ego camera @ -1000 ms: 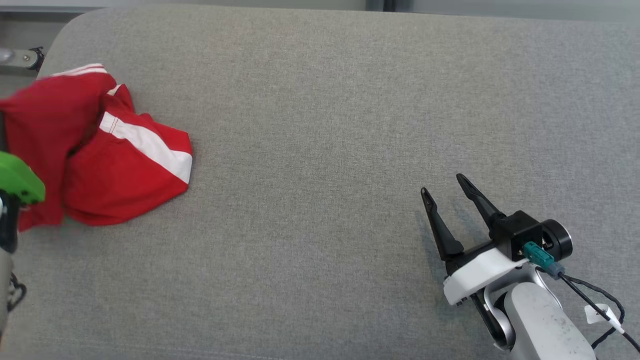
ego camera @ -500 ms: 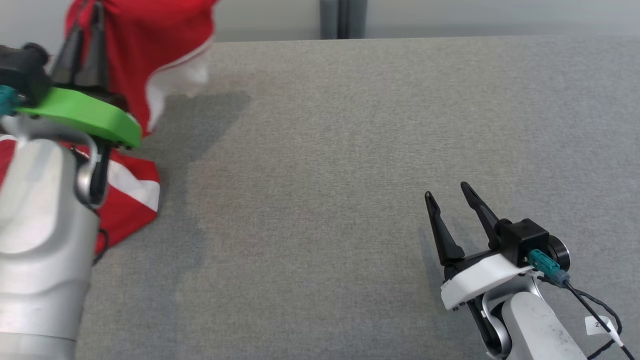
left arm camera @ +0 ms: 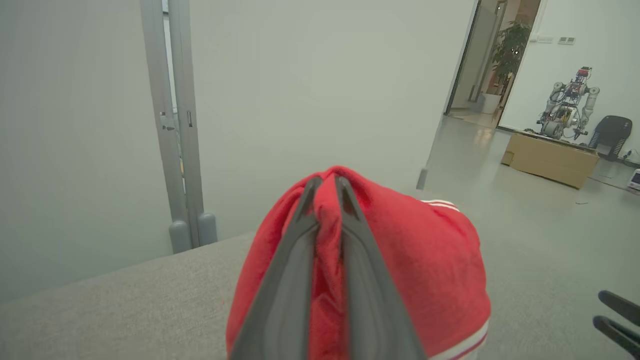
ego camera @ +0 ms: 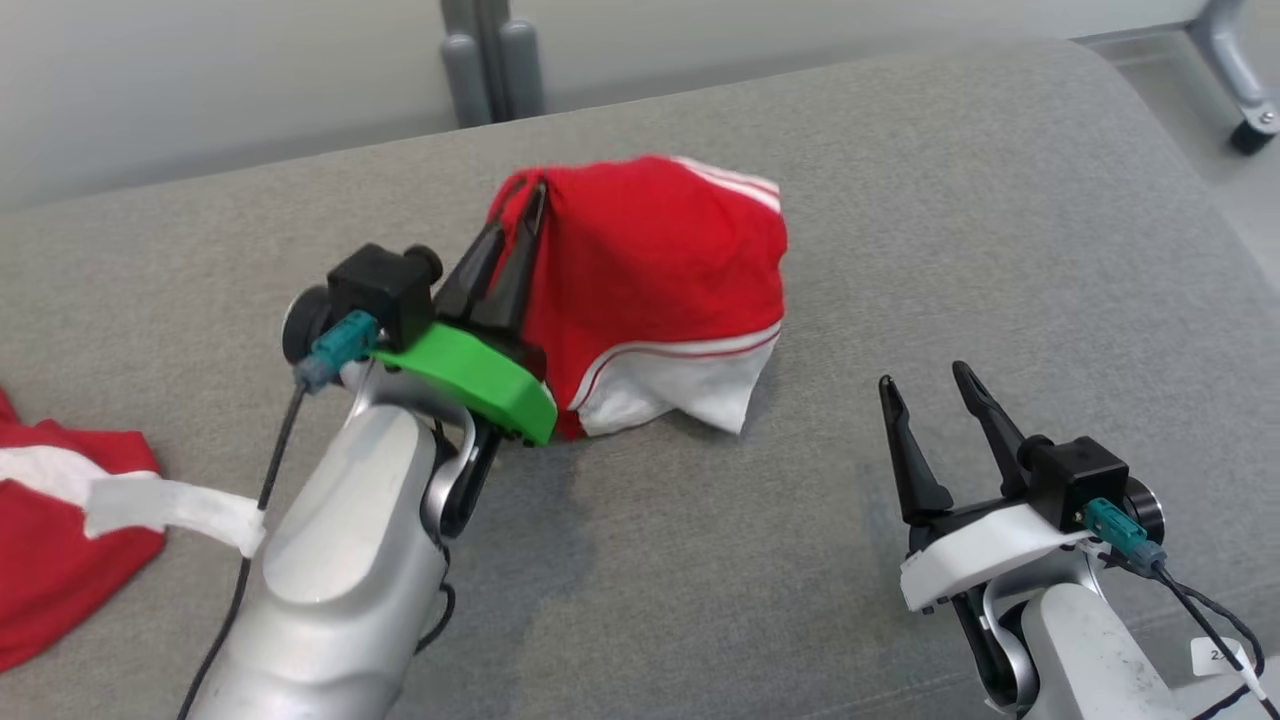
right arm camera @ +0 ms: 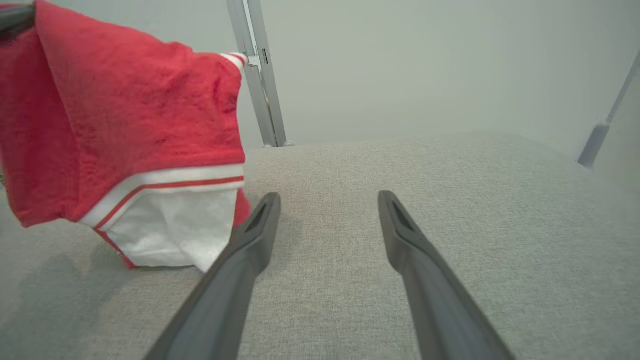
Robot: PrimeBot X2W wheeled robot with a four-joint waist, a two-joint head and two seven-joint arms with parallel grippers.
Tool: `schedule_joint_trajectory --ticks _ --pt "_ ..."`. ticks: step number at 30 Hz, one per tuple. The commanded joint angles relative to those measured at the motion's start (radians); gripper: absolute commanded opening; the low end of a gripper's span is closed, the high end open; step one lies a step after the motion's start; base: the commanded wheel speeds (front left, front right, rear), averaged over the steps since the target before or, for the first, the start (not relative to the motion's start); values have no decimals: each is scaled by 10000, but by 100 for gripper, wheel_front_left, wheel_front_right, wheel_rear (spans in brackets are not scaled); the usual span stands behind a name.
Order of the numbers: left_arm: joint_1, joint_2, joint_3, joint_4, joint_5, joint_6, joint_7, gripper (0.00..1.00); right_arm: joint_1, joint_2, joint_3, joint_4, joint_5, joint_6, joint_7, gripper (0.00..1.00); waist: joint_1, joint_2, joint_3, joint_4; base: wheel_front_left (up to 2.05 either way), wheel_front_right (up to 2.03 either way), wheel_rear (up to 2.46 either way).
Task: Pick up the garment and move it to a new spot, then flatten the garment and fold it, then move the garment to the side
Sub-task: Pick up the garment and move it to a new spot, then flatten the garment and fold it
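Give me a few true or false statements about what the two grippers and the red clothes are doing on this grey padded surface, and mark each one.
1. The left gripper is shut on the red garment with white trim. True.
2. The right gripper is clamped on that garment's white hem. False: it is open, empty and apart from the cloth.
3. The held garment lies spread flat on the grey padded surface. False: it hangs bunched from the left gripper.
4. A second red and white garment lies at the head view's left edge. True.
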Motion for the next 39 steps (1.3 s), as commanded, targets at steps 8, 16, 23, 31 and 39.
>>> schedule_joint_trajectory --ticks 8,16,23,31,39 --pt "1123 -35 287 1654 523 -21 -17 0 -58 6 39 -166 -95 -8 -35 100 0 -1 199 -1103 0 0 0" --pt "2058 -197 1441 1770 1412 97 -17 100 -45 3 -10 -293 -237 -8 -35 100 0 -1 6 -575 0 0 0" --pt "3554 -221 2946 142 2591 365 -17 100 201 -2 -307 -437 -445 -8 -35 100 0 -1 -516 326 0 0 0" --pt "5089 -354 4352 -1060 3102 319 -16 100 525 -1 -564 -269 -534 -8 -36 100 0 -1 -1101 914 0 0 0" --pt "6137 -427 5246 -1634 3273 245 -16 100 794 0 -665 -224 -636 -8 -35 100 0 -1 -1400 1136 0 0 0"
